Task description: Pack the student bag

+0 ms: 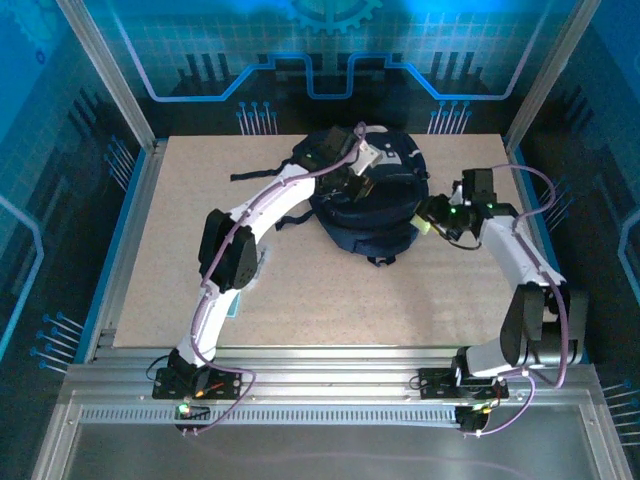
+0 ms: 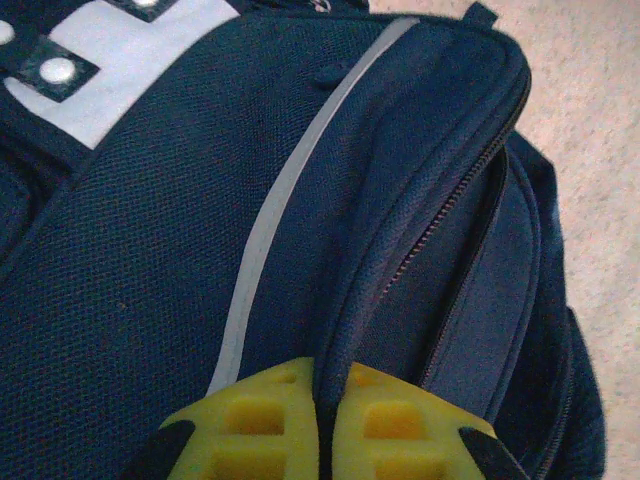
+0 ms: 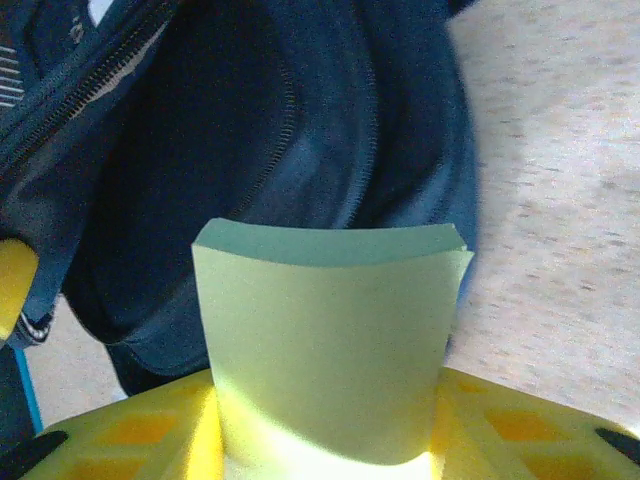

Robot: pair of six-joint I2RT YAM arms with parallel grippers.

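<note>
Now the left gripper [image 2: 325, 425] clamps the backpack [image 2: 150, 260] flap; the right gripper [image 3: 325, 450] squeezes a bowed green notepad [image 3: 325, 340]. If the flap slips, the pocket shuts.

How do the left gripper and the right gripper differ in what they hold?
The left gripper pinches a fold of the student bag beside its zip; the right gripper holds a pale green pad. The left gripper's jaws stand almost together; the right gripper's stand wider, the pad bowed between them. Both have yellow fingers.
</note>
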